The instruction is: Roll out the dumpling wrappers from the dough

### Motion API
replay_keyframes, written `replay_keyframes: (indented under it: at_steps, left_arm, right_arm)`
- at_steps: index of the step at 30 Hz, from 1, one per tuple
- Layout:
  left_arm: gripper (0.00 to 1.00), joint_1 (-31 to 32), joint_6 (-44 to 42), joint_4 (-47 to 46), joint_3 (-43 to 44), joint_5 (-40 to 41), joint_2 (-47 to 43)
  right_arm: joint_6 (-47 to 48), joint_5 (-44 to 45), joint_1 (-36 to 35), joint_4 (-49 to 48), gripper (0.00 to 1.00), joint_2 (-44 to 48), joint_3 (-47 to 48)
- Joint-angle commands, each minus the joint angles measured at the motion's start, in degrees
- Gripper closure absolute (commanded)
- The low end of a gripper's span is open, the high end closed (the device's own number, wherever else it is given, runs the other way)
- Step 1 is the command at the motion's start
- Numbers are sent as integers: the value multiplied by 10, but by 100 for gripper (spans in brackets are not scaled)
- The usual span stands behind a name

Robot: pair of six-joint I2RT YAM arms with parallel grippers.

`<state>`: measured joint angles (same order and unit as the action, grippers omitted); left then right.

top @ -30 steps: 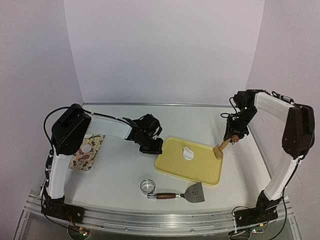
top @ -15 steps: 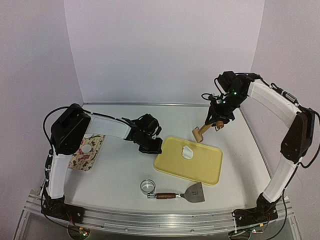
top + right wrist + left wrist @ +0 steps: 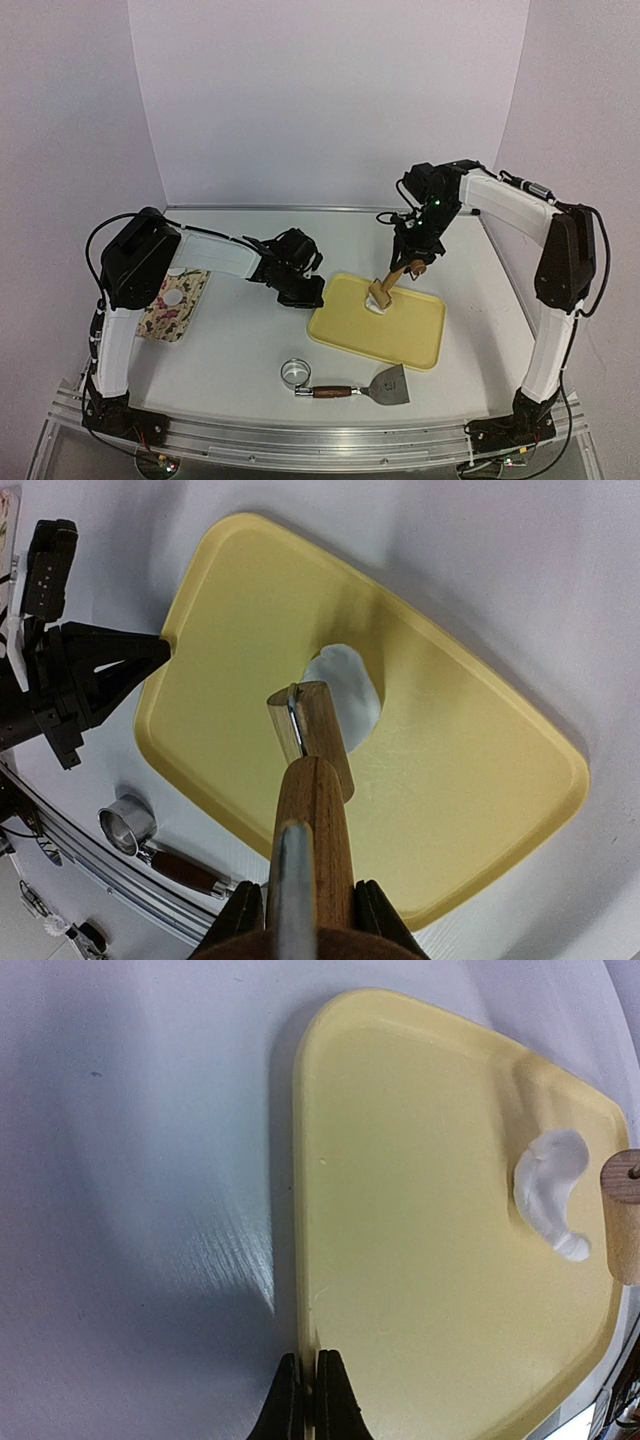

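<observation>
Dough (image 3: 552,1192) looks soft, sticky, tears when thin (don't pinch it). Press via roller (image 3: 318,738). Right gripper (image 3: 312,915) clamps its handle; left gripper (image 3: 308,1400) pinches tray (image 3: 400,1260) rim.

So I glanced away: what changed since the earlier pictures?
The right end effector, gripping the wooden roller, swung it from the right edge of the yellow tray to over the dough. The left end effector kept pinching the tray rim; ring cutter and scraper stayed.
</observation>
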<state>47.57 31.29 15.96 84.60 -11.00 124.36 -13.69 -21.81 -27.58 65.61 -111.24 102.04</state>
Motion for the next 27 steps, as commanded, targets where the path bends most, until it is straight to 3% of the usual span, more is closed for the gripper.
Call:
replay_keyframes:
  at_steps: [1,27]
  left_arm:
    - [100,-3,-10,46,-18,2,-5]
    - [100,-3,-7,48,-16,6,1]
  right_arm:
    - [15,9,-6,0,100,-17,31]
    - [15,24,-8,-10,100,-104,-14]
